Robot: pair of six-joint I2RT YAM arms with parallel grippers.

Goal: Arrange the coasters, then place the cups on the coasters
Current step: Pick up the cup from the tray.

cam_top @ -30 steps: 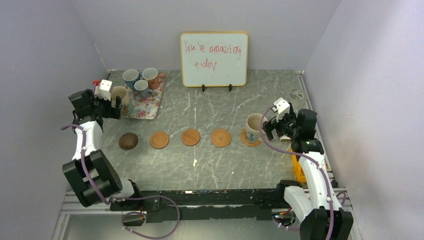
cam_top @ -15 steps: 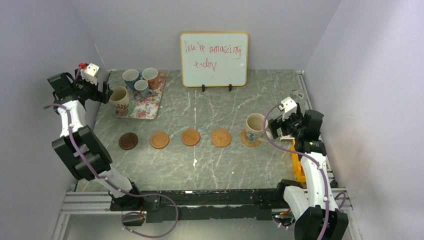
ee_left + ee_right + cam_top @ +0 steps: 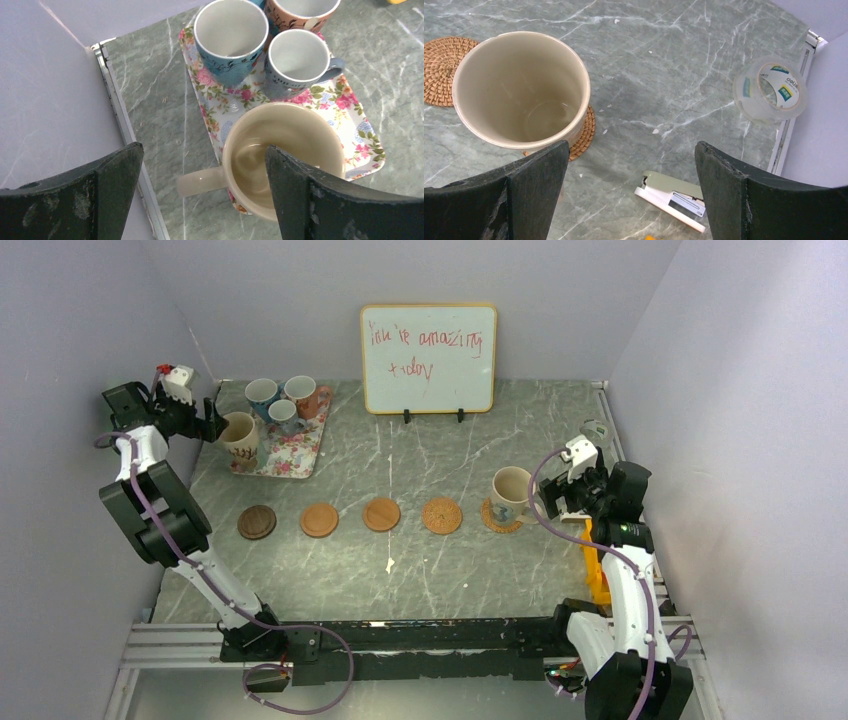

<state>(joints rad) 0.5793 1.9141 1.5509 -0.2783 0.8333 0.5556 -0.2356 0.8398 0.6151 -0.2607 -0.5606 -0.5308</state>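
Observation:
Five coasters lie in a row: a dark brown coaster (image 3: 256, 522), three tan coasters (image 3: 319, 519) (image 3: 381, 514) (image 3: 441, 515), and a woven coaster (image 3: 498, 521) (image 3: 585, 131) at the right end. A cream cup (image 3: 511, 492) (image 3: 519, 90) stands on that woven one. My right gripper (image 3: 553, 498) (image 3: 631, 147) is open just right of it, holding nothing. Another cream cup (image 3: 240, 434) (image 3: 282, 150) sits at the near end of the floral tray (image 3: 295, 448) (image 3: 360, 125). My left gripper (image 3: 212, 423) (image 3: 202, 150) is open above its handle (image 3: 200, 181). A blue cup (image 3: 230, 40), an orange cup (image 3: 297, 10) and a small grey cup (image 3: 300, 57) stand behind.
A whiteboard (image 3: 428, 358) stands at the back centre. A tape roll (image 3: 770, 90) and a stapler (image 3: 671, 197) lie by the right rail, with an orange object (image 3: 597, 575) nearer. Side walls are close to both arms.
The left arm swung back toward the far left corner, so its gripper now sits left of the cream cup on the tray. The right gripper drew slightly right, away from its cup.

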